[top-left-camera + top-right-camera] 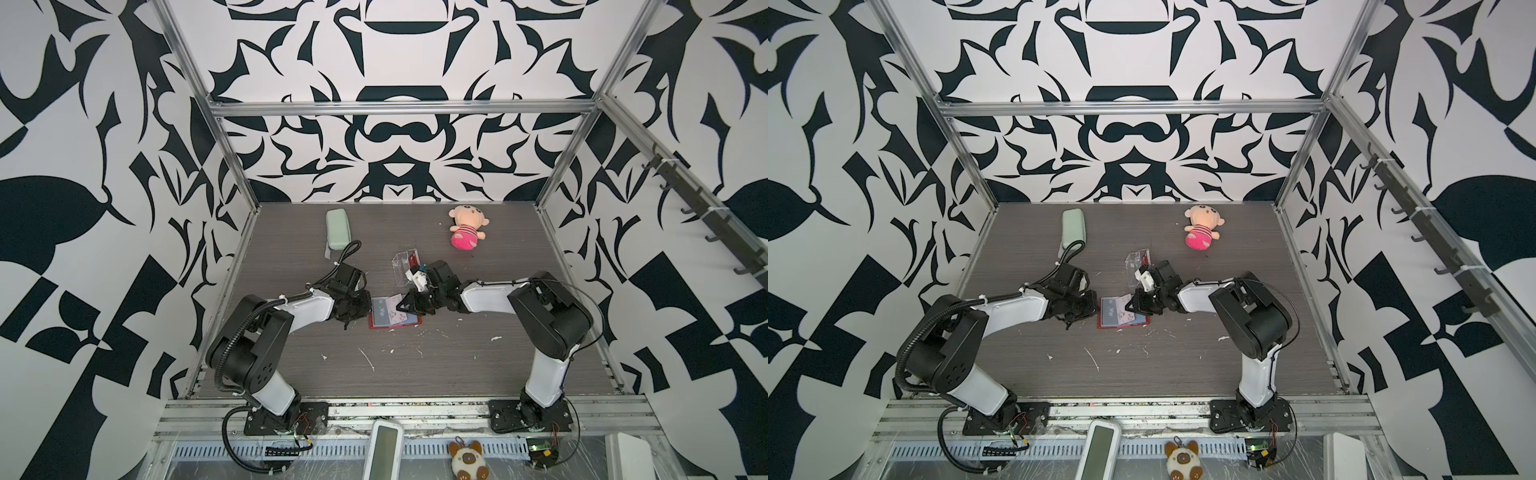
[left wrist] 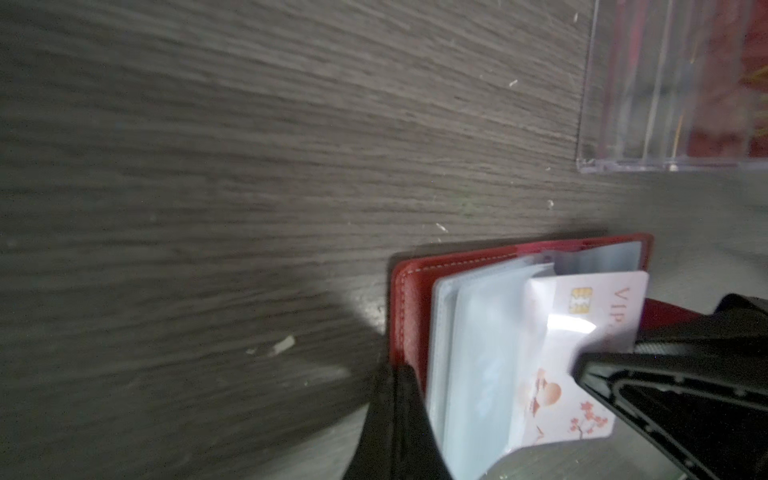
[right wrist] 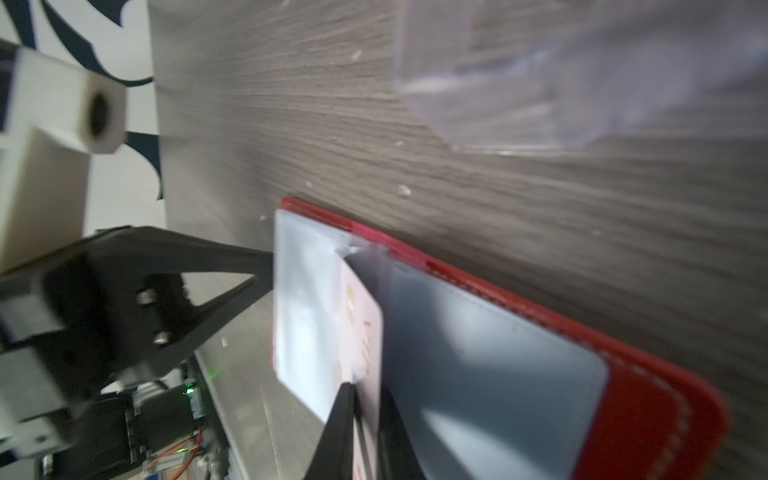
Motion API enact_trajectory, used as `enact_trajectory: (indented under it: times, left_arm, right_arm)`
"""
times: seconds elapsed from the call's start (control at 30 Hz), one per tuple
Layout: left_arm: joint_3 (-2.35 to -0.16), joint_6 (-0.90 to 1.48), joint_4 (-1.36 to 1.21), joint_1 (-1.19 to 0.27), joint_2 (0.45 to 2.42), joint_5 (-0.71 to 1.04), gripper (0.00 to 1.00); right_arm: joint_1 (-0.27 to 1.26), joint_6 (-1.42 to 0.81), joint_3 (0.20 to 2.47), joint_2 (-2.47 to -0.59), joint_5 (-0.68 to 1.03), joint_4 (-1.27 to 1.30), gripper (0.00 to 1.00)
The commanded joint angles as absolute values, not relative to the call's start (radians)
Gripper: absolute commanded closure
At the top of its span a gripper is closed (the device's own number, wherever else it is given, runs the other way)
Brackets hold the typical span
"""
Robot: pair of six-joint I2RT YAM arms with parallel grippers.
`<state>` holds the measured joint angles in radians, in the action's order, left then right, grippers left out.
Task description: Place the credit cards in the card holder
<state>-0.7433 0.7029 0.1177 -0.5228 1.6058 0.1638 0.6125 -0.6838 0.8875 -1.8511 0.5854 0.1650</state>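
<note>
Nearest to me, at six o'clock by the front rail, sits a little cat plush (image 1: 465, 459), and beyond it stretches the grey table (image 1: 457, 365). Dead centre lies the card holder (image 2: 409, 316), open, with its red cover down and its clear sleeve pages fanned upward. Its nine o'clock page holds a blue-grey card (image 1: 382, 309) with white lettering. A pale card (image 2: 548, 395) with a gold chip and blossoms stands among the sleeves toward three o'clock, partly under clear plastic. The right gripper (image 3: 365, 390) straddles that card's outer edge, jaws parted only a sliver. From nine o'clock the left gripper (image 1: 365, 307) is pinched fully closed, its tip against the edge of the sleeve pages; whether it nips a page I cannot tell. Just past the holder at twelve o'clock stands a clear acrylic box (image 1: 398, 274) with a red card (image 1: 412, 262) inside. A pale green case (image 1: 340, 228), closed, lies at eleven o'clock.
</note>
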Motion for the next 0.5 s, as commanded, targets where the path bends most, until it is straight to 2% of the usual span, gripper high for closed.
enact_trajectory:
  times: [0.0, 0.23, 0.47]
  left_arm:
    - [-0.698, 0.708, 0.168, -0.537, 1.637, 0.153, 1.0]
    - [-0.703, 0.707, 0.169, -0.538, 1.644, 0.155, 1.0]
    - [-0.702, 0.707, 0.172, -0.54, 1.644, 0.157, 1.0]
  right_arm:
    - [0.621, -0.663, 0.88, -1.827, 0.516, 0.067, 0.78]
    - [0.633, -0.636, 0.91, -1.81, 0.466, -0.003, 0.71]
    - [0.657, -0.626, 0.942, -1.804, 0.416, -0.064, 0.71]
